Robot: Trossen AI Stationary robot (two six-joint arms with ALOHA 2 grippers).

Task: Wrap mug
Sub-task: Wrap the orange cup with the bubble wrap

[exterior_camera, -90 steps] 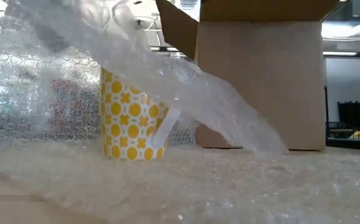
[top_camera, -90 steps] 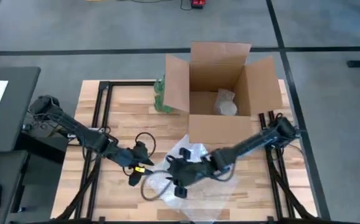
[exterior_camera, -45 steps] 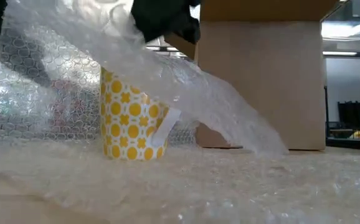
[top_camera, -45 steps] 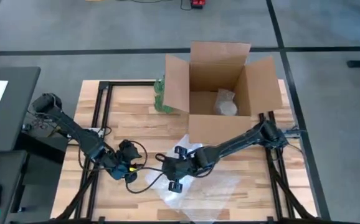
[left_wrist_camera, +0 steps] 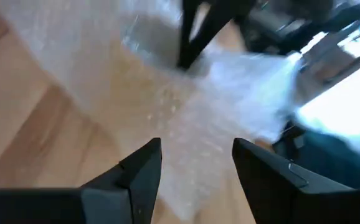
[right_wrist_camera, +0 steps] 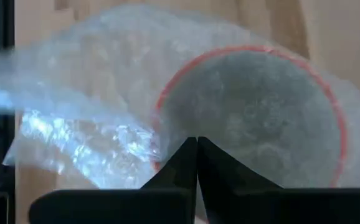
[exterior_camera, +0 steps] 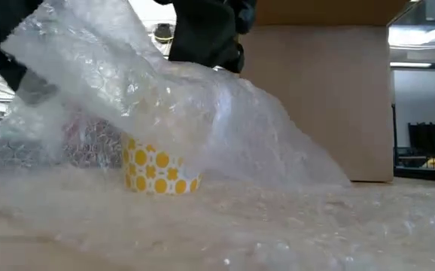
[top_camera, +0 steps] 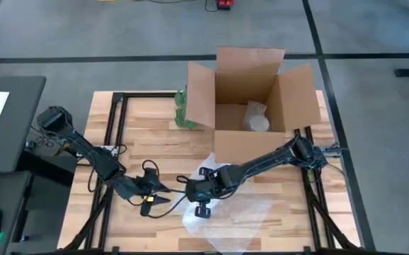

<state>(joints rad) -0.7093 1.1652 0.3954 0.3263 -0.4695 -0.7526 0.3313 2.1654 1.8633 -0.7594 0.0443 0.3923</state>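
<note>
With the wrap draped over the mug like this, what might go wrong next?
The right gripper is shut on the bubble wrap right over the mug; pulling sideways could tip the mug, which stands upright on loose wrap. The left gripper is open and holds nothing, so the sheet's other side may slide off. The mug's base is uncovered in the low view.

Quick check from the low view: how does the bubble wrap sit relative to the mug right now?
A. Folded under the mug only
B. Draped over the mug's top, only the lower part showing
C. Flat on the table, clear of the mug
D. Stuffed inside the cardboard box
B: in the low view the bubble wrap hangs over the mug, leaving only its yellow-patterned lower band uncovered.
</note>
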